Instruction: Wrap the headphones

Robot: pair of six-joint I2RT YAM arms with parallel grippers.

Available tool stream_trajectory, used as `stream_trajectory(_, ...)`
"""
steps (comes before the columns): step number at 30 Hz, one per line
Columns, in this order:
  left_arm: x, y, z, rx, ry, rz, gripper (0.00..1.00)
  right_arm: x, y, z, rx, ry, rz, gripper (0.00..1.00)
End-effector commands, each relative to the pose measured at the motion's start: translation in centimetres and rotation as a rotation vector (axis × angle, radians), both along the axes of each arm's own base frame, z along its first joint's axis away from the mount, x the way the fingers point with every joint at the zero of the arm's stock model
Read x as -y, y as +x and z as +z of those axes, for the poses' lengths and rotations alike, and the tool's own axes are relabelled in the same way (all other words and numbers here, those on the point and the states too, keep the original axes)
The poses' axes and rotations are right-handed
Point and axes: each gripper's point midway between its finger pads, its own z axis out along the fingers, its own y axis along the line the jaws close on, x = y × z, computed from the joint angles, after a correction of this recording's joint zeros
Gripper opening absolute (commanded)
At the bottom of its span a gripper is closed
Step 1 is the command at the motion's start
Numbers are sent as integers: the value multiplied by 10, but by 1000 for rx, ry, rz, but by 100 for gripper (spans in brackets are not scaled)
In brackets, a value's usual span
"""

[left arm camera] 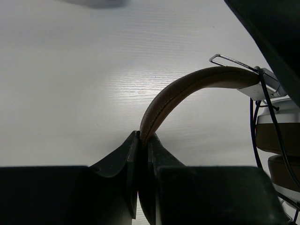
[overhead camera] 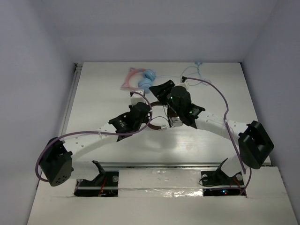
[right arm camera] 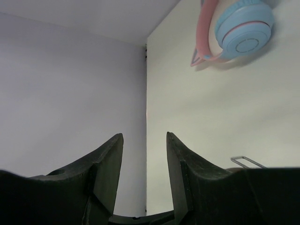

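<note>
The headphones are held up above mid-table under both arms, with a brown headband, silver earcups with brown pads and a thin black cable hanging over the cups. My left gripper is shut on the headband's edge, and in the top view it sits just left of the cups. My right gripper stands open with nothing between its fingers. It hovers above the headphones and points toward the far left of the table.
Light blue and pink headphones lie at the back of the table, seen too in the right wrist view, with their light blue cable trailing right. Walls enclose the table on three sides.
</note>
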Motion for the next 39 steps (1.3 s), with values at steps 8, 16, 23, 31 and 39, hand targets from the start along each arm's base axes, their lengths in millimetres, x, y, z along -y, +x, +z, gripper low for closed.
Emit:
stream_trajectory(8,30,3,43,32,-95,-98,0,48,-7,99,245,-180,-66,33)
stream_trajectory(16,50,21,33,26,-53,-130,0,149,-48,80,208,-510,-248,0)
stream_trajectory(23,66,55,7,37,-13,-111,0,210,-102,59,166,-528,-302,0)
stream_trajectory(31,62,102,-11,80,-31,-33,0,214,-128,35,158,-499,-219,0)
stream_trajectory(39,71,139,-25,119,-27,-53,0,207,-132,19,143,-490,-170,0)
